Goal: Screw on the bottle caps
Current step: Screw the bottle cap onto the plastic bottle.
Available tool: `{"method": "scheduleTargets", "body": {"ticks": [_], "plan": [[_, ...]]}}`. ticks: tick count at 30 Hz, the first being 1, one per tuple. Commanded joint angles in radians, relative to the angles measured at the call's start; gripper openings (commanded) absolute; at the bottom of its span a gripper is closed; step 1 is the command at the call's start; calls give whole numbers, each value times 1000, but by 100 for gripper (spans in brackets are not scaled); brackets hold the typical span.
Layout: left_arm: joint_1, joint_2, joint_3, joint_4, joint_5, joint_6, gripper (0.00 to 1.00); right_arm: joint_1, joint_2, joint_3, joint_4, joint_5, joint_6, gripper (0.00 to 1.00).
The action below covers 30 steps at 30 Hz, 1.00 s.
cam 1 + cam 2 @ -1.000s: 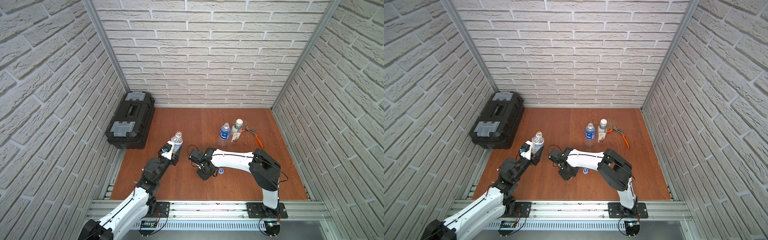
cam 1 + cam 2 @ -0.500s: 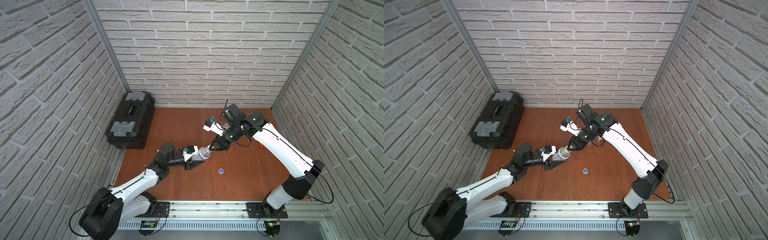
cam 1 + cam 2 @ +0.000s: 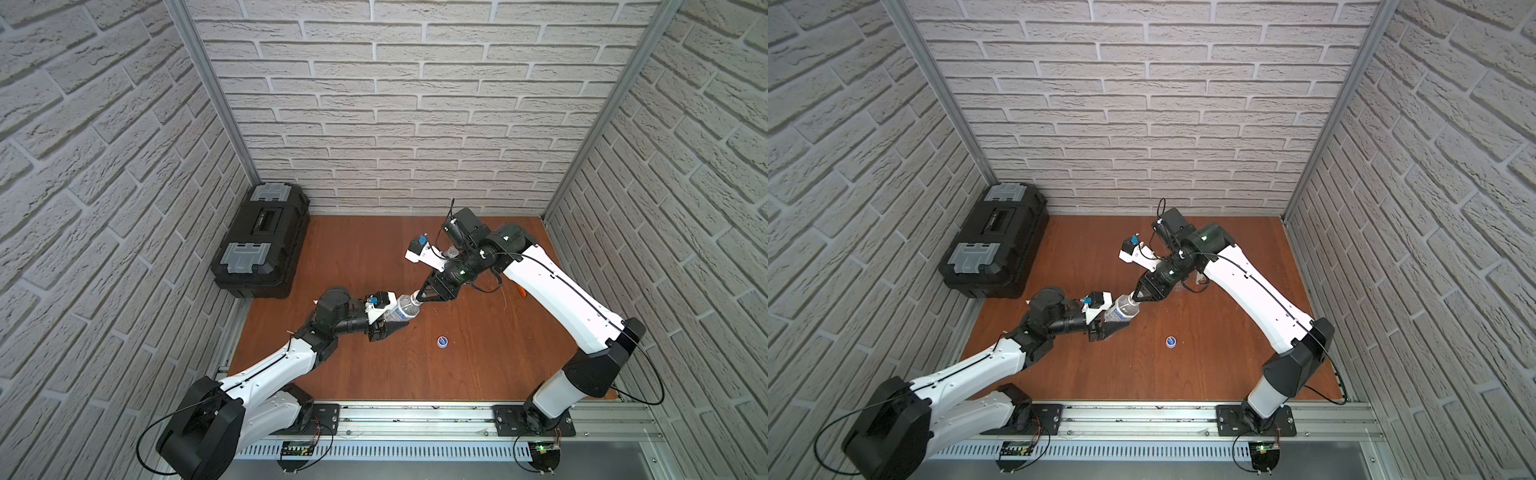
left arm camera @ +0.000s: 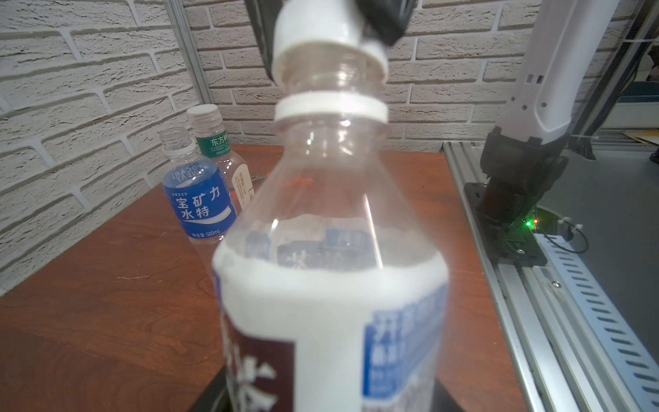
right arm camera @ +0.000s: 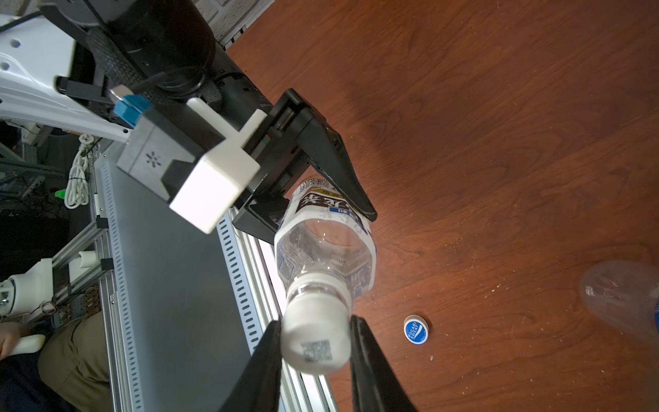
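My left gripper [image 3: 388,326] is shut on a clear white-labelled bottle [image 3: 400,311], held tilted above the table with its neck toward the right arm. My right gripper [image 5: 315,331] is shut on a white cap [image 5: 313,339] that sits on this bottle's mouth, one black finger on each side. The same cap [image 4: 321,25] tops the bottle [image 4: 331,303] in the left wrist view. A blue cap with a white mark [image 3: 442,341] lies on the wood in front of the bottle. Further back stand a blue-labelled bottle [image 4: 198,199] with no cap and a green-banded bottle [image 4: 214,142] with a white cap [image 4: 205,114].
A black toolbox [image 3: 262,241] stands at the back left of the wooden table [image 3: 374,374]. An orange tool handle [image 3: 521,291] shows beside the right arm. A metal rail [image 3: 415,415] runs along the front edge. Brick-patterned walls close in three sides.
A second ago the bottle stood upright in the left gripper and the right gripper was low by the blue cap. Both have since met in mid-air; the last half second shows almost no motion.
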State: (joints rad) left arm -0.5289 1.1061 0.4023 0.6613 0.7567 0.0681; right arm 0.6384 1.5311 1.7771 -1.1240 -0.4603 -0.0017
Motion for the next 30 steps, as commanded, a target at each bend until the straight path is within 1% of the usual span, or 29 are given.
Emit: {"method": "scheduleTargets", "body": {"ticks": [1,13,17,20,24,30], "plan": [[-14,0,32,11,46,29,55,-5,14,30,-31,-61,-38,30],[-26,-7,54,-38,39,55,53,-3,70,63,-123,-54,-91,30],[-28,-11,54,-45,35,53,51,-5,71,62,-135,21,-110,30],[-29,-21,47,-43,27,51,50,-6,67,60,-133,46,-116,30],[-31,-32,43,-45,21,51,49,-10,62,56,-130,42,-123,30],[-45,-32,53,-61,29,65,49,-8,75,44,-122,-33,-131,29]]}}
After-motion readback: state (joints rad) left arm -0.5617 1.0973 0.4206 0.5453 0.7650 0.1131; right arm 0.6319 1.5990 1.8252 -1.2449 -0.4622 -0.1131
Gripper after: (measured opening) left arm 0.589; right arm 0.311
